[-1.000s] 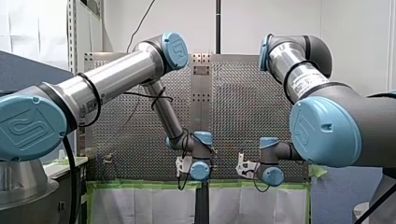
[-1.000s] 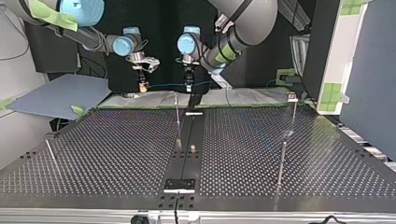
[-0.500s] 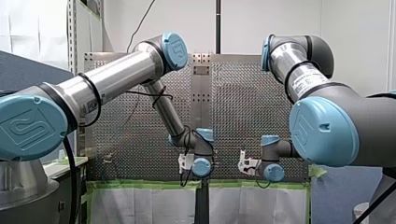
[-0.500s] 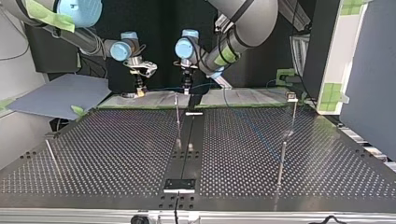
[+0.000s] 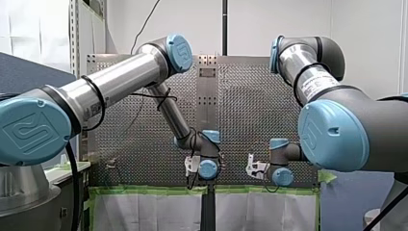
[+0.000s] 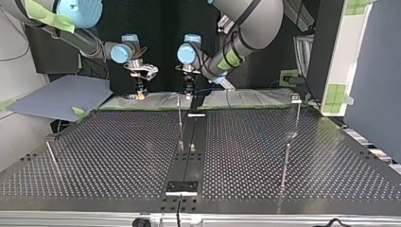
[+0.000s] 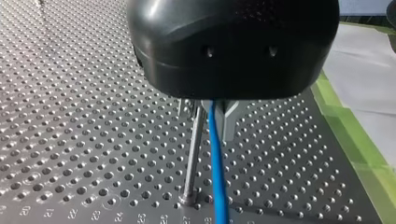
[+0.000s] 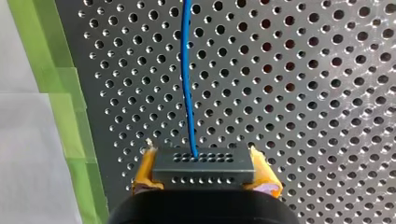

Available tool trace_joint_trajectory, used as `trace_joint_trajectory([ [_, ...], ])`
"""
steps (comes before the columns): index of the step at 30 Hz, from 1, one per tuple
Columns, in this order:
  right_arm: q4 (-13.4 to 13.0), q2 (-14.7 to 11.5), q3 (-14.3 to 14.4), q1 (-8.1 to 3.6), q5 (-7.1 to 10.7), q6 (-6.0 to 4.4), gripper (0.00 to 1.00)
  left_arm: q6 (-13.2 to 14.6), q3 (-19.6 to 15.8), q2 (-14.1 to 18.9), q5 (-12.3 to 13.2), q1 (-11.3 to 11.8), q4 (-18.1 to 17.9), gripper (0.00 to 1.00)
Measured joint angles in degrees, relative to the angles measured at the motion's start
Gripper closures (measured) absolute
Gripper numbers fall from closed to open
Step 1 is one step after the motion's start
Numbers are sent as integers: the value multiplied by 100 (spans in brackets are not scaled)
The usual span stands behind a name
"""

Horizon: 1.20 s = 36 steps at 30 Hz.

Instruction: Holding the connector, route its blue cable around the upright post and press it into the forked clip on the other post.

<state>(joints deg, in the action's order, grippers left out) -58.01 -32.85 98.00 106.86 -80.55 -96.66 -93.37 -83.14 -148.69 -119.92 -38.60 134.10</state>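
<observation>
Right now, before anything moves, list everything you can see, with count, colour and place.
perforated table: one, dark grey, under everything.
posts: four, silver; one mid-table, two at the top view's right, one at its left.
clip: one, pale, atop the far right post; fork too small to see.
blue cable: one, from the connector, past my left gripper.
connector: one, dark grey, between my right gripper's yellow pads.
green tape: strips along the table's edge near the arms.
board: one, blue-grey, top view's left.
arms: two, silver with blue caps.
left gripper: one, black, beside the middle post.
right gripper: one, shut on the connector.
</observation>
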Motion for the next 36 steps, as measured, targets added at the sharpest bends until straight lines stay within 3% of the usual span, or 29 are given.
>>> trace_joint_trajectory([
  [8,84,1,-52,-2,3,31,100,-42,55,-27,133,57,109,100],
  [17,118,1,-71,-10,3,45,100,-169,394,-340,222,83,412,100],
  [26,146,1,-122,-24,3,49,100,-231,762,-368,216,183,776,100],
  [36,180,0,-198,-29,3,40,100,-211,829,-367,265,327,991,100],
])
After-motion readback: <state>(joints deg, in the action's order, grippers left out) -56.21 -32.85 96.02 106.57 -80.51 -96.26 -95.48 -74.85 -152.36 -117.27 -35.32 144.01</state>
